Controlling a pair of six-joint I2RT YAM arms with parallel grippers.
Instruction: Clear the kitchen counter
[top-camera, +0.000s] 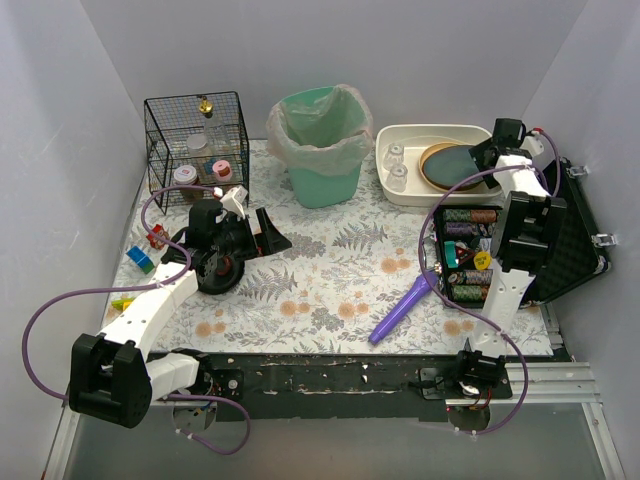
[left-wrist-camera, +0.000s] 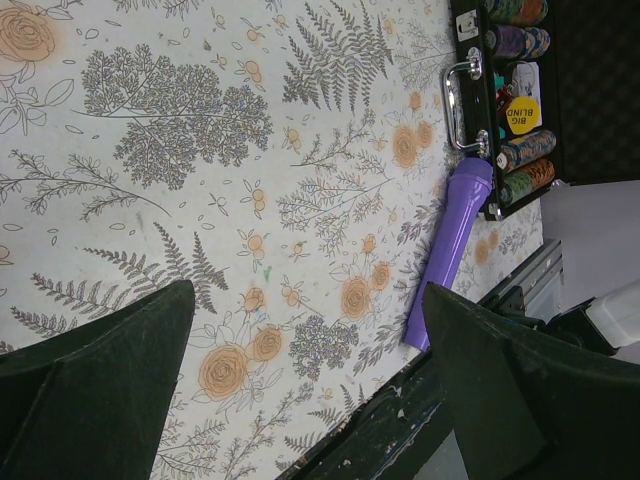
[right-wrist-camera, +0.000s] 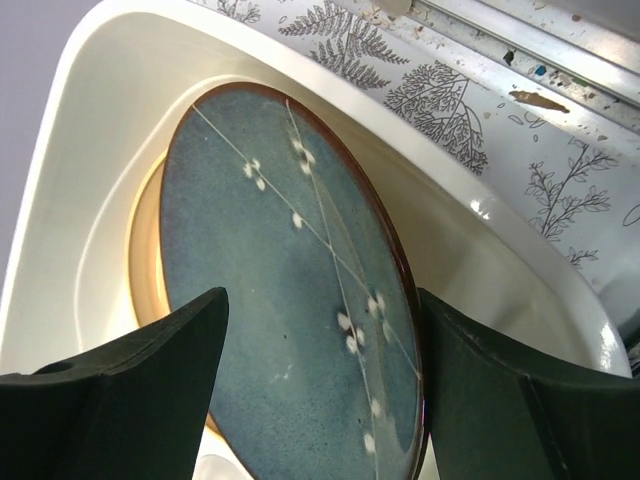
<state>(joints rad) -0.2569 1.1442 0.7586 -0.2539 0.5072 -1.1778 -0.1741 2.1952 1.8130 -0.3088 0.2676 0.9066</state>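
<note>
The kitchen counter (top-camera: 330, 262) is covered by a fern-and-flower cloth. A purple stick-shaped thing (top-camera: 403, 308) lies on it near the front edge, beside an open black case of poker chips (top-camera: 470, 255). Small coloured toy blocks (top-camera: 140, 260) sit at the left edge. My left gripper (top-camera: 275, 235) hovers open over bare cloth (left-wrist-camera: 200, 100), with the purple thing (left-wrist-camera: 455, 245) off to one side. My right gripper (top-camera: 483, 157) is open over the white basin (top-camera: 400, 193). Below its fingers (right-wrist-camera: 320, 295) a blue speckled plate (right-wrist-camera: 300, 300) rests on a tan plate (right-wrist-camera: 145, 250).
A black wire basket (top-camera: 197, 140) holding jars stands at the back left. A green bin with a plastic liner (top-camera: 320, 145) is at the back middle. Two small glasses (top-camera: 396, 166) sit in the basin's left end. White walls close in both sides.
</note>
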